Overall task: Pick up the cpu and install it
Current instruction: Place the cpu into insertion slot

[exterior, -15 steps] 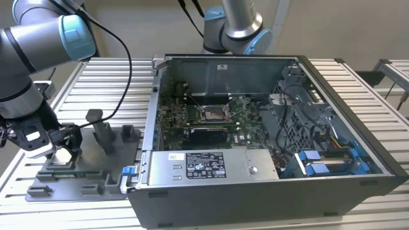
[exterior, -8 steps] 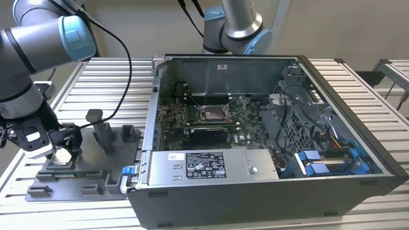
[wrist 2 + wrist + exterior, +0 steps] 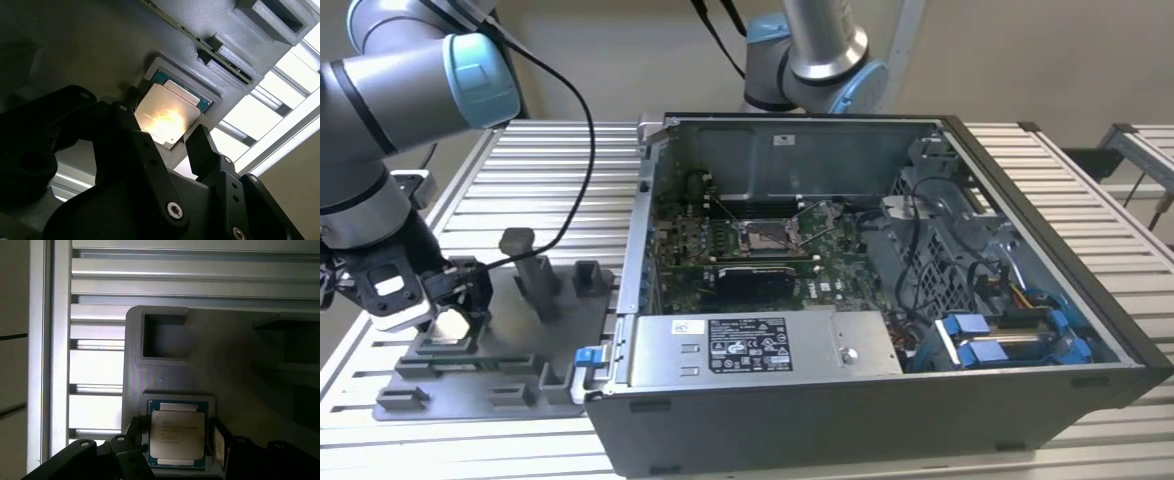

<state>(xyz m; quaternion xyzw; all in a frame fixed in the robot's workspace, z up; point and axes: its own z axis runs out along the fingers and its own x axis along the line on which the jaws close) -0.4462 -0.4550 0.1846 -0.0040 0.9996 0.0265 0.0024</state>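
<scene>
The cpu (image 3: 177,434) is a thin square chip with a silvery top and a green edge. It lies flat in a square pocket of the grey tray (image 3: 507,385) at the exterior view's left, and its top (image 3: 167,117) glares under a light. My gripper (image 3: 447,318) hangs low over that pocket. It is open (image 3: 165,122), and its two black fingers (image 3: 201,145) stand close beside opposite edges of the chip, which still rests in the pocket. The open processor socket (image 3: 767,235) sits on the motherboard inside the computer case.
The open computer case (image 3: 881,400) takes up the middle and the exterior view's right, with a silver labelled power-supply box (image 3: 747,345) at its near wall and blue drive brackets (image 3: 987,335). Grey posts and blocks (image 3: 534,280) rise from the tray. A second arm's base (image 3: 807,60) stands behind the case.
</scene>
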